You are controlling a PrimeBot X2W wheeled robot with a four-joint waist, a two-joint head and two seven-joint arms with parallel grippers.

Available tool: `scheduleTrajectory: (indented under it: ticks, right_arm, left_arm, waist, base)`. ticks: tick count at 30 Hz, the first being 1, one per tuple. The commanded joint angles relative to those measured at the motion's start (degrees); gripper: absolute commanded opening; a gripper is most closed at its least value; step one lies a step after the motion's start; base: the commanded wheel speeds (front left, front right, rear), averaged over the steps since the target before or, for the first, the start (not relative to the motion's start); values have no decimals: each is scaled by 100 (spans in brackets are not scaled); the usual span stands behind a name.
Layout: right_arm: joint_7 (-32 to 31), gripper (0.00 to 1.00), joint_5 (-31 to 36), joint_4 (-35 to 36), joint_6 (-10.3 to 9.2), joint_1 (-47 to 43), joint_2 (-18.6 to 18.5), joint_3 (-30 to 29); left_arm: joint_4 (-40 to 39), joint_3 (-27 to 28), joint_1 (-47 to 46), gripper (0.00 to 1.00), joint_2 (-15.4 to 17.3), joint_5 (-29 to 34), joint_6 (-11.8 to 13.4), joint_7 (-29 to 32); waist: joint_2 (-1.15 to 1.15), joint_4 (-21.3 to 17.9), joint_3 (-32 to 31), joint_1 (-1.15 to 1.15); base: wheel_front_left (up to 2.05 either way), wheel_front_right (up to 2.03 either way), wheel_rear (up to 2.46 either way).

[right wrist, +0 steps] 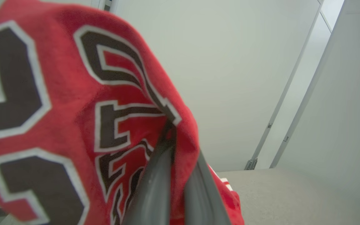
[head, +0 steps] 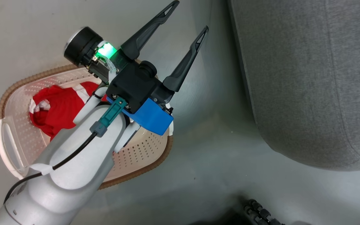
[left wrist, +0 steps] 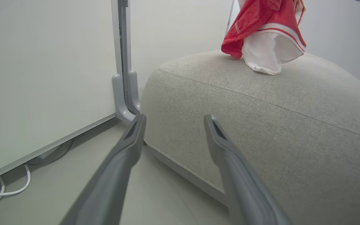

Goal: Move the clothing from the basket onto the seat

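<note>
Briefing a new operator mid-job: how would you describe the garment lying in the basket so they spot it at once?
In the head view, left of the big grey seat, a cream perforated basket with a brown rim sits on the floor. The crumpled red garment with white trim lies inside it. The other red garment, with black lettering, hangs pinched in the right gripper.
</note>
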State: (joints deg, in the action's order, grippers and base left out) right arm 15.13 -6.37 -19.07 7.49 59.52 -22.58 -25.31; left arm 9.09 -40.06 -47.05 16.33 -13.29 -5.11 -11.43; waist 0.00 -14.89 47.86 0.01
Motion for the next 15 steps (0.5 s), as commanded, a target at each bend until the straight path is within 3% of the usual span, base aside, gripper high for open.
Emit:
scheduleTrajectory:
  ticks: [1,8,15]
  right_arm:
    - [4,0,15,-70,1,91,-37,-24]
    - [3,0,132,-1226,1,-130,147,-232]
    - [4,0,12,-1812,1,-409,427,-463]
  left_arm:
    - [-47,-8,-83,100,34,28,10,0]
    - [-130,-52,-105,100,98,40,29,56]
    - [-75,-74,-97,100,93,-21,53,9]
  waist:
    - [0,44,147,-1]
    - [0,77,288,-1]
    - [0,85,239,-1]
  base:
    - [0,0,0]
    - [0,0,0]
    - [0,0,0]
